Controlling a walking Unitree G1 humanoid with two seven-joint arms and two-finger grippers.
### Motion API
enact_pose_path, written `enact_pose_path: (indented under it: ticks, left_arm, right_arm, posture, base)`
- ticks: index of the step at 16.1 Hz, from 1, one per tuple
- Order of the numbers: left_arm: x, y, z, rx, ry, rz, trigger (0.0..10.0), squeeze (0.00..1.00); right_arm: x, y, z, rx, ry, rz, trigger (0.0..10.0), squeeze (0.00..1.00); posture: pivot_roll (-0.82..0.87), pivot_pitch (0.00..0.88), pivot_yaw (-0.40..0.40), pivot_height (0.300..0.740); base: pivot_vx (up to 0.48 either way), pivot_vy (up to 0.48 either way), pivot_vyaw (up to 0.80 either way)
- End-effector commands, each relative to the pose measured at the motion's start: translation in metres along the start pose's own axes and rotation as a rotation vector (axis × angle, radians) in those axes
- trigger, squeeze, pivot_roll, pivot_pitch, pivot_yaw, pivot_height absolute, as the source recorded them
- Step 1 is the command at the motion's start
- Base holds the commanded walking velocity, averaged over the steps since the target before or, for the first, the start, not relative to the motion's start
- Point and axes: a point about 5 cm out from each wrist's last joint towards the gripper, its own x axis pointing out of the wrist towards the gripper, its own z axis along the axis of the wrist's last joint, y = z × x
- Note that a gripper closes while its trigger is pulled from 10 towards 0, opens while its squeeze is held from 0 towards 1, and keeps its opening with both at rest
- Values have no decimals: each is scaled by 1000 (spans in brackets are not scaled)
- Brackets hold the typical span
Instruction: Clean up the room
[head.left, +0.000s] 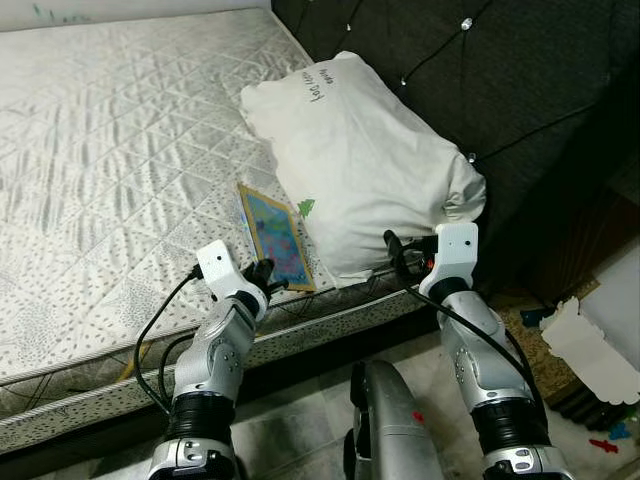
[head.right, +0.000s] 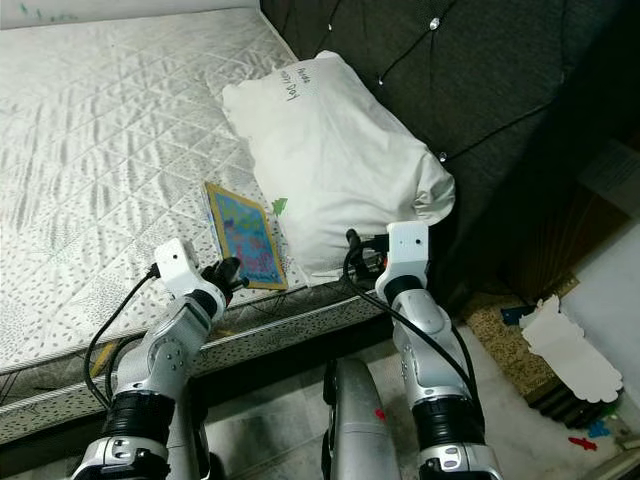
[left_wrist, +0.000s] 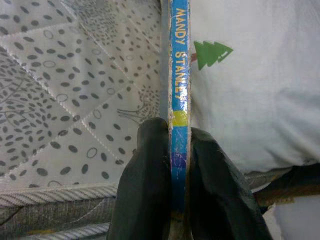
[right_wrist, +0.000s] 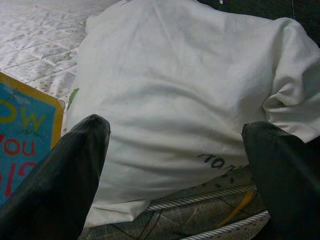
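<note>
**Book pinched at the mattress edge, pillow waiting**

The robot stands at the near edge of a bare quilted mattress (head.left: 110, 150), facing a dark tufted headboard (head.left: 480, 60) on the right. A thin picture book (head.left: 275, 235) is held tilted up over the mattress, near the near edge, its right side just beside a large white pillow (head.left: 360, 160) that leans toward the headboard. The book sits where it can be reached from the bedside, which is likely why the left arm goes for it first.

The left gripper (left_wrist: 175, 165) is closed tight on the near end of the book: in the left wrist view the two black fingers (left_wrist: 145, 175) press either side of the blue spine, with no gap to spare. Gripping the spine edge-on suits so thin and stiff a thing, since it gives the pads something to bite.

The right gripper (right_wrist: 175, 150) is spread wide and holds nothing; its fingers frame the near flank of the pillow, close to it, though contact cannot be confirmed. It seems posed to take the pillow next.

On the floor at the far right lie a white scalloped sheet (head.left: 590, 350) and small bits of litter, further work for the tidying.
</note>
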Motion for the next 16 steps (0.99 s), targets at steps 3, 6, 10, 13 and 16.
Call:
enact_pose_path:
  ticks: [3, 6, 10, 13, 16]
  left_arm:
    - [9, 2, -7, 0, 123, -29, 10000, 0]
    - [20, 9, 0, -29, 169, -16, 10000, 0]
    - [27, 15, 7, -60, 224, -57, 10000, 0]
    - [33, 12, 11, -80, 266, -91, 10000, 0]
    - [38, -11, 13, -185, 278, -168, 10000, 0]
  right_arm:
    - [0, 1, 4, -6, -4, 1, 10000, 0]
    - [-1, -4, 6, -16, -11, -12, 10000, 0]
    - [-2, -5, 8, -23, -12, -13, 10000, 0]
    - [-4, -8, 10, -34, -17, -14, 10000, 0]
    - [-5, -12, 11, -46, -14, -19, 10000, 0]
  posture:
    - [-181, 73, -44, 568]
    - [-195, 73, -42, 568]
    - [-220, 72, -47, 568]
    - [-239, 72, -50, 568]
    - [-256, 67, -57, 568]
  base:
    - [0, 0, 0]
    - [0, 0, 0]
    - [0, 0, 0]
    - [0, 0, 0]
    - [0, 0, 0]
